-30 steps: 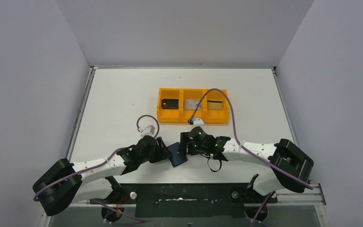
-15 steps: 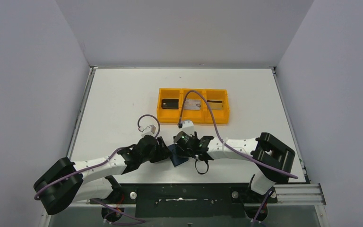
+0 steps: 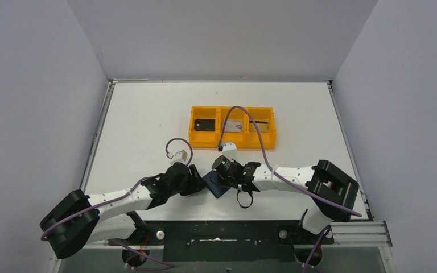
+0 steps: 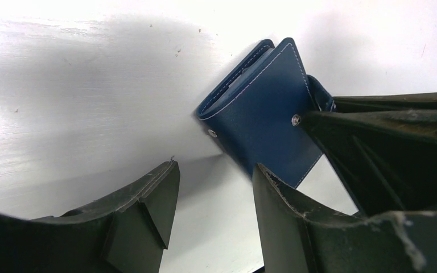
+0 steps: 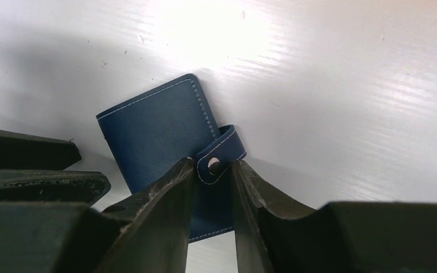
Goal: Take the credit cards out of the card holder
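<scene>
Surface (image 3: 148, 114): white, carrying everything else.
Left arm (image 3: 119, 199): reaches in from the near left towards the middle.
Right arm (image 3: 290, 173): reaches in from the near right to meet it.
Tray (image 3: 205, 140): orange with three compartments, far of both grippers; a dark item lies in its left compartment.
Card holder (image 4: 262, 125): navy blue, folded shut, lying flat on the surface near the middle front, between the two grippers.
Left gripper (image 4: 216, 168): jaws wide, with nothing held; the holder's near left corner is just ahead of the gap.
Right gripper (image 5: 213, 165): narrowed onto the tab, one finger against each side.
Silver-grey card (image 3: 238, 128): in the tray's middle compartment.
Gold-tan card (image 3: 260, 126): in the tray's right compartment.
Closing tab (image 5: 223, 148): wrapped over the holder's right edge but unsnapped.
</scene>
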Robot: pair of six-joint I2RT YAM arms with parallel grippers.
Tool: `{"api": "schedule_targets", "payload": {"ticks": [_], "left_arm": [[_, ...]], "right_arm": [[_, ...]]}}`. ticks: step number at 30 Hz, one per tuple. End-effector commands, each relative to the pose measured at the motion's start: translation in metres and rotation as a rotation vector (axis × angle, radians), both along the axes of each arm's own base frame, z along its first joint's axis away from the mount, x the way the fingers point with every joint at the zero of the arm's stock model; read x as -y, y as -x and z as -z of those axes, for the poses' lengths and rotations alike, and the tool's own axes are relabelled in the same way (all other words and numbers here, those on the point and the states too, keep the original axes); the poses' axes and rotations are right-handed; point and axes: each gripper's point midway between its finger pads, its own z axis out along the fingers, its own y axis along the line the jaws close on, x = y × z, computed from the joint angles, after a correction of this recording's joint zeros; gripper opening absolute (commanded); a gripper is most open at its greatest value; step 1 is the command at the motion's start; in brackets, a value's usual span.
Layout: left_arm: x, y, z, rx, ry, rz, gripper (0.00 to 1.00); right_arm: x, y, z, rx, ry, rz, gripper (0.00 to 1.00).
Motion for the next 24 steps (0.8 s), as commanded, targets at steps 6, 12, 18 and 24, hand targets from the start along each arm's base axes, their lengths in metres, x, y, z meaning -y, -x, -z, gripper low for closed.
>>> {"api": "schedule_targets", "payload": {"ticks": [6,12,18,24], "left_arm": [[-0.008,0.006,0.003,-0.004,-0.042,0.017,0.51],[-0.006,0.002,-0.008,0.029,-0.011,0.004,0.51],[-0.009,0.001,-0.011,0.035,-0.022,-0.001,0.51],[-0.009,0.003,-0.010,0.026,-0.031,0.009,0.51]], "right_arm": [[-0.004,-0.018,-0.018,0.042,-0.107,0.024,0.19],[-0.004,-0.017,-0.020,0.039,-0.132,0.022,0.11],[0.006,-0.018,-0.024,0.051,-0.173,0.069,0.13],[0.017,-0.024,-0.011,0.015,-0.203,0.084,0.18]]}}
